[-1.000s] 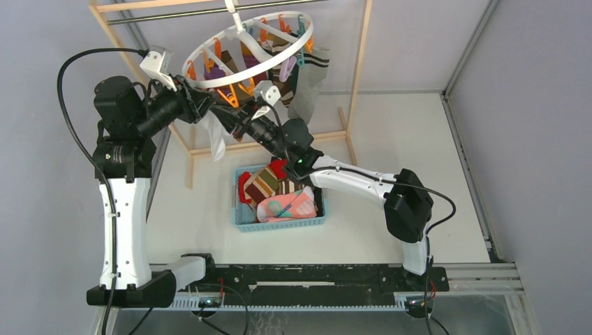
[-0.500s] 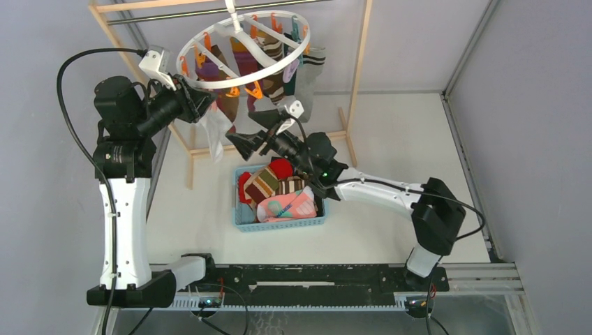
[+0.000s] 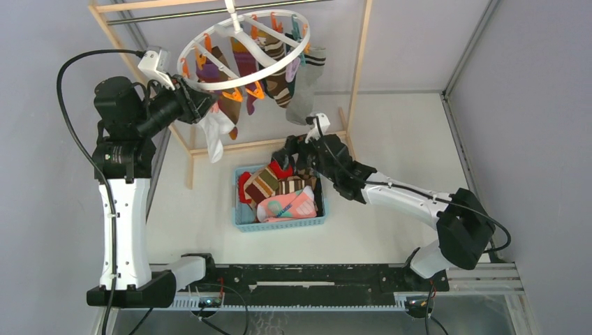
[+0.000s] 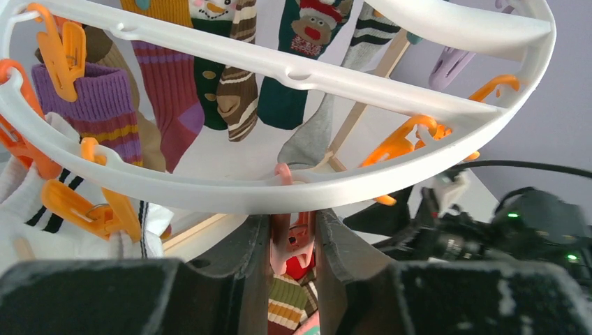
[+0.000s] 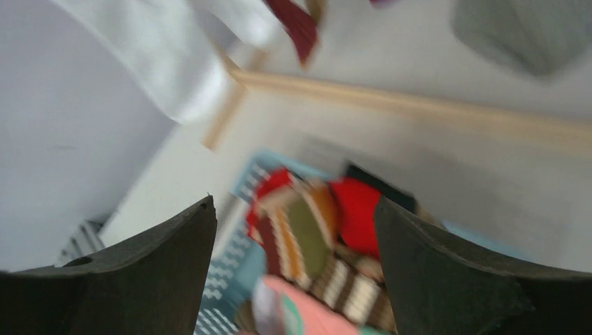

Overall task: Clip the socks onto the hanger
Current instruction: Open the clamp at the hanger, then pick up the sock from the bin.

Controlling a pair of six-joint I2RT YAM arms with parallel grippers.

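The white round hanger point(image 3: 216, 85) hangs from the rack's rod with several socks point(image 3: 241, 59) clipped on it. My left gripper point(image 3: 195, 98) is at its near-left rim. In the left wrist view it point(image 4: 293, 237) is shut on a pink clip point(image 4: 297, 241) under the hanger's rim point(image 4: 209, 195). A white sock with black bands point(image 4: 28, 209) hangs from an orange clip point(image 4: 91, 209) just left of it. My right gripper point(image 3: 290, 150) hovers open over loose socks point(image 3: 276, 192) in the basket. Its jaws point(image 5: 294, 202) stand wide with nothing between them, above those blurred socks point(image 5: 314, 237).
A blue plastic basket point(image 3: 241, 216) sits on the table in front of the rack. The light wooden rack frame point(image 3: 359, 63) stands around the hanger, its low crossbar point(image 5: 419, 105) just beyond the basket. Grey walls close in left and right.
My right gripper opened, left the hanger and swung down and right to above the basket. The hanger tilted back up. My left gripper stays on its clip.
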